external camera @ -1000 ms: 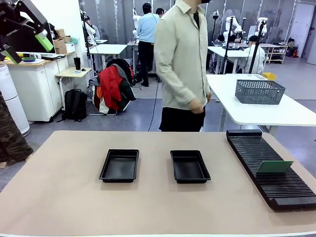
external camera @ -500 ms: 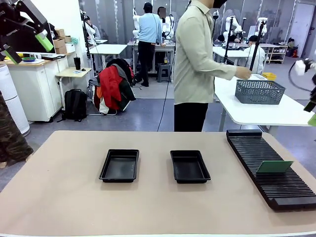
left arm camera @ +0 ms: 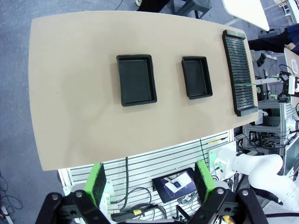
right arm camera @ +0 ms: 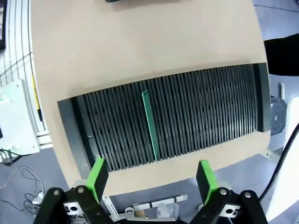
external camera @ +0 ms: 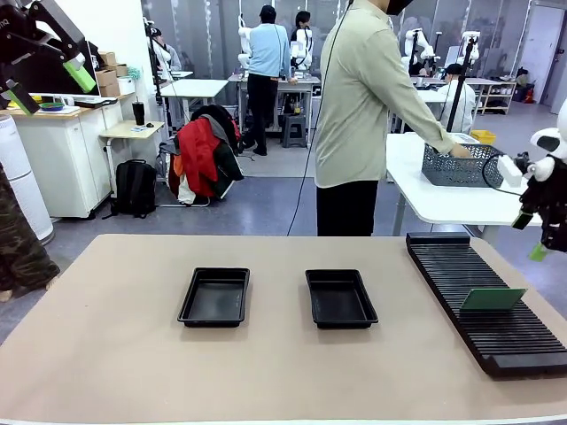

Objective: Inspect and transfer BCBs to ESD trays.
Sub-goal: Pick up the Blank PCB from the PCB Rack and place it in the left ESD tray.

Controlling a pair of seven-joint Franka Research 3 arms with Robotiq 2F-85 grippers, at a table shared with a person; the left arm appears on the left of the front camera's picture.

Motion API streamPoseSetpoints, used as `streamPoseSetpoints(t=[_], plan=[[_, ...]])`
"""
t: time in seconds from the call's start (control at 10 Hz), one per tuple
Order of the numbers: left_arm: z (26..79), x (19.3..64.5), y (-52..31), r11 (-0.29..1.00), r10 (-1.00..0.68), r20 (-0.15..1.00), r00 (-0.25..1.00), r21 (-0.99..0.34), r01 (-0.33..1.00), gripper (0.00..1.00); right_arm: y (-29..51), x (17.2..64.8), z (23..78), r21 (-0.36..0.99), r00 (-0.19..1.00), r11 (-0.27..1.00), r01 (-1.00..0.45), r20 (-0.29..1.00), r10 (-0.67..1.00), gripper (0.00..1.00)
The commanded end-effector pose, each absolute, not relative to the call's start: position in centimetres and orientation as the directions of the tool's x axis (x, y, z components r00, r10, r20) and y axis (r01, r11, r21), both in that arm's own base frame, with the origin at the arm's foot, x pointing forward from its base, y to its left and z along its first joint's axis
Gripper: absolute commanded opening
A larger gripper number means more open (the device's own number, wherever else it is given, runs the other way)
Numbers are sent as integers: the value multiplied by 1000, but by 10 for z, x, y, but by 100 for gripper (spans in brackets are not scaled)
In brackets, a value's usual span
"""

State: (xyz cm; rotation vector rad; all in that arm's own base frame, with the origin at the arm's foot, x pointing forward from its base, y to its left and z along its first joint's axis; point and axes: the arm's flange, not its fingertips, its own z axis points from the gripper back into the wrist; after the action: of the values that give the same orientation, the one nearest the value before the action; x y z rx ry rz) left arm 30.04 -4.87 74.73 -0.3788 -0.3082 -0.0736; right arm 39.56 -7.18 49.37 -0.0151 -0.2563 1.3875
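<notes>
Two empty black ESD trays (external camera: 213, 297) (external camera: 340, 298) lie side by side mid-table; the left wrist view has them far below (left arm camera: 136, 80) (left arm camera: 196, 77). One green BCB (external camera: 493, 298) stands on edge in a slot of the black ribbed rack (external camera: 489, 305). My left gripper (external camera: 49, 86) hangs high at the top left, open and empty (left arm camera: 151, 182). My right gripper (right arm camera: 152, 179) is open and empty above the rack's (right arm camera: 168, 121) outer edge. The BCB (right arm camera: 150, 125) shows edge-on just beyond its fingers. The right arm (external camera: 551, 190) enters at the right edge.
A person (external camera: 363, 115) stands beyond the table's far edge with a hand in a grey wire-mesh basket (external camera: 465, 165) on a white table behind. The tan tabletop (external camera: 106, 354) has bare room left of and in front of the trays.
The person has turned and stepped right, reaching into the basket. My right arm has come into the front view at the right edge and moved lower. The left arm has not moved.
</notes>
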Motion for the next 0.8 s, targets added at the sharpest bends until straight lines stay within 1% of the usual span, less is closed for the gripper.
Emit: streamPoseSetpoints(t=[0.0, 0.2, 0.5, 0.7], plan=[[747, 301, -49, 927, -11, 310, 951, -354, 126, 100, -75, 401, 470, -190, 108, 134, -973, 140, 984, 100], [747, 301, -49, 927, -11, 310, 951, -354, 126, 100, -73, 407, 448, -220, 57, 84, -972, 123, 991, 100], [747, 301, -49, 927, -11, 310, 951, -354, 126, 100, -64, 420, 420, -210, 40, 51, -976, 56, 998, 100], [747, 301, -49, 927, -11, 310, 951, -354, 126, 100, -66, 424, 404, -195, 18, 28, -980, 50, 999, 100]])
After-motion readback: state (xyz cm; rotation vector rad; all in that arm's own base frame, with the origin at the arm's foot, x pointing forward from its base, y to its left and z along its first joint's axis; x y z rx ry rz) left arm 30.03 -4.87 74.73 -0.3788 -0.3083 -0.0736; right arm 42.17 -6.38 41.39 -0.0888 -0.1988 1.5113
